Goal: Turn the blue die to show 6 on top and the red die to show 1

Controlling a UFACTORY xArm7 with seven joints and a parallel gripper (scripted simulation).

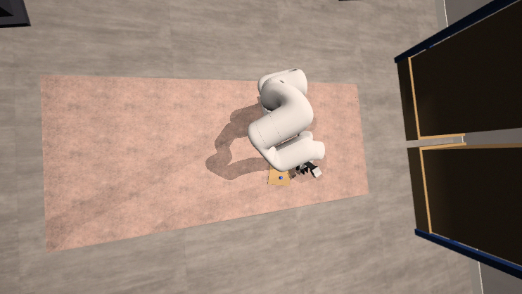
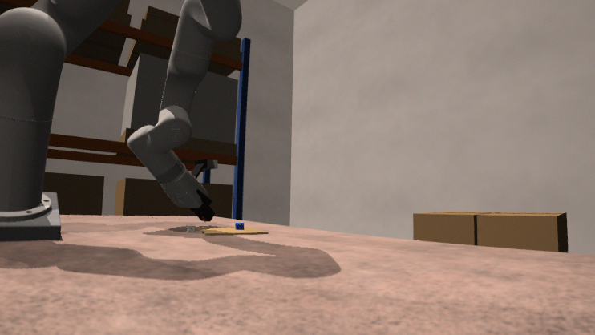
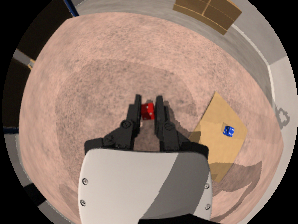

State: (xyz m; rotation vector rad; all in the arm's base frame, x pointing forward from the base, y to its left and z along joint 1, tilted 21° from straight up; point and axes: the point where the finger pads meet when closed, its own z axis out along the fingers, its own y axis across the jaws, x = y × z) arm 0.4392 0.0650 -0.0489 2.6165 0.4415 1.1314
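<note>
Blue die (image 1: 281,177) (image 2: 239,225) (image 3: 228,131) nearest, sitting on the mat (image 1: 274,179) (image 2: 224,231) (image 3: 212,145); white die (image 2: 190,228) down to its left; and beyond, above the desk (image 1: 127,145) (image 2: 374,291) (image 3: 100,50), the hand (image 1: 303,169) (image 2: 206,217) (image 3: 148,103) has the red die (image 2: 204,218) (image 3: 147,111) gripped between its fingers!

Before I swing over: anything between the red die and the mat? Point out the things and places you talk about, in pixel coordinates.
Nothing visible stands between the red die (image 2: 204,218) (image 3: 147,111), gripped above the table, and the mat (image 1: 274,180) (image 2: 253,232) (image 3: 215,145). The blue die (image 1: 281,177) (image 2: 239,225) (image 3: 228,131) already occupies part of the mat.

Pinkish table (image 1: 145,145) (image 2: 374,291) (image 3: 110,50); mat (image 1: 274,181) (image 2: 220,231) (image 3: 212,122), white die (image 2: 191,228)
</note>
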